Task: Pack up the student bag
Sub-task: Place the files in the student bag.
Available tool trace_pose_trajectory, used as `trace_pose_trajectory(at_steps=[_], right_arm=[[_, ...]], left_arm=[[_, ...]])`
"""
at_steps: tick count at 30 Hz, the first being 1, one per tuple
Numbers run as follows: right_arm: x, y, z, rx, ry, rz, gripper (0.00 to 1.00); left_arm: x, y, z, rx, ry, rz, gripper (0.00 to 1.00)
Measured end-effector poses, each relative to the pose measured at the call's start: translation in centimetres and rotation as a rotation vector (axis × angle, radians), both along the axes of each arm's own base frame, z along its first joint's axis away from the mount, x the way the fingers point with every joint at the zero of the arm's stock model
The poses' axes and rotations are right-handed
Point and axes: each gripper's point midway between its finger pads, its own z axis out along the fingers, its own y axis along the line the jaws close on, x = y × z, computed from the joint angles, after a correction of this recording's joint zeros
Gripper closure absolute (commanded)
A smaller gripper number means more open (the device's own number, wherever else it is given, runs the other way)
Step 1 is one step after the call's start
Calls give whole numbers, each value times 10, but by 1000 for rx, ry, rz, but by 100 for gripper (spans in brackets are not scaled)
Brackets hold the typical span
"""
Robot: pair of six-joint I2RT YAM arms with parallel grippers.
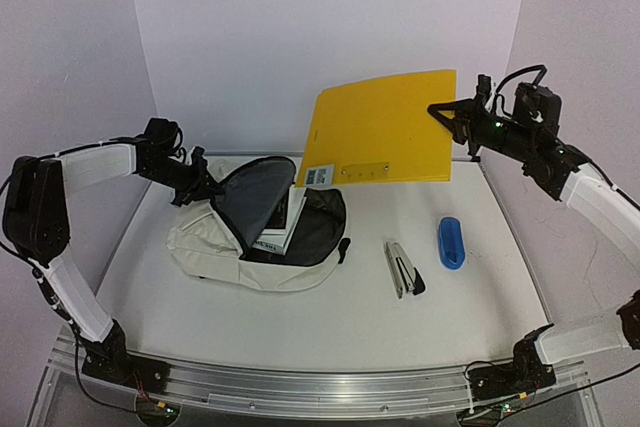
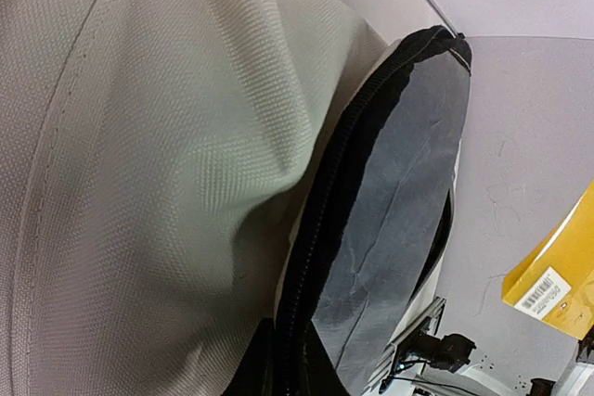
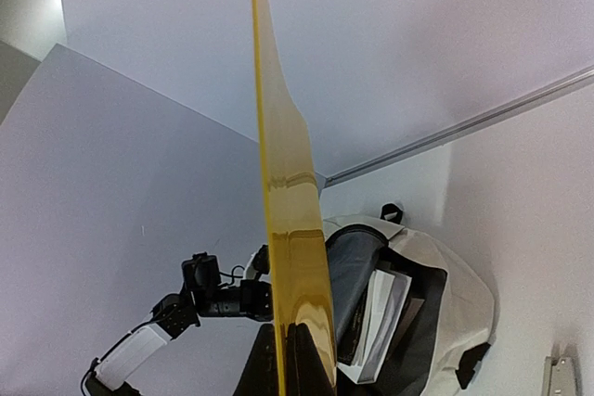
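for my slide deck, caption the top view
left arm at the open backpack flap; jaws of right arm hold yellow folder aloft

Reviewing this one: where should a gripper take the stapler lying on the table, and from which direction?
Probably mid-body, from straight above, jaws across its narrow width. The stapler lies flat, long axis running near to far, with bare table on both long sides.

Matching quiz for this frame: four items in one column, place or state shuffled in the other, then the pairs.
1 yellow folder
2 student bag
3 stapler
4 blue object

A on the table, furthest right
B open, books inside
C held in the air by the right gripper
D lying between student bag and blue object

Pairs: 1-C, 2-B, 3-D, 4-A
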Motion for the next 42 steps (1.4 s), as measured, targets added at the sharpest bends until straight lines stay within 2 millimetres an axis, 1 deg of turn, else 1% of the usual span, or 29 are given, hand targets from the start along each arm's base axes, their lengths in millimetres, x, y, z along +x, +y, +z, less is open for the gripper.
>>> trace_pose_trajectory(at_steps=[4, 5, 9, 11, 12, 14, 16, 17, 19, 22, 32, 37, 42], right_arm=[[-6, 4, -3, 41, 40, 32, 100], [-8, 6, -7, 55, 62, 48, 100], [-14, 13, -25, 91, 145, 92, 100], [-17, 17, -36, 107, 197, 124, 100], [-18, 20, -40, 114, 220, 139, 100], [-21, 26, -55, 129, 285, 180, 100], [-22, 31, -68, 141, 338, 206, 100], [-24, 33, -75, 147, 369, 220, 100], [-25, 36, -87, 158, 417, 236, 100], [-25, 40, -101, 177, 471, 251, 100], [-14, 47, -122, 204, 533, 255, 100], [-3, 45, -138, 202, 569, 207, 100], [7, 42, -148, 227, 571, 152, 100]], left_arm=[[2, -1, 10, -11, -52, -5, 100], [1, -1, 17, -20, -86, -9, 100], [-9, -2, 57, -63, -234, -33, 100], [-16, -6, 88, -102, -335, -64, 100], [-18, -8, 98, -118, -368, -75, 100], [-26, -13, 129, -169, -466, -118, 100], [-32, -17, 145, -203, -515, -154, 100], [-35, -19, 149, -216, -529, -172, 100], [-38, -23, 154, -238, -550, -202, 100], [-43, -26, 157, -263, -569, -239, 100], [-58, -35, 167, -336, -598, -340, 100], [-67, -38, 169, -362, -599, -387, 100], [-74, -43, 170, -369, -600, -425, 100]])
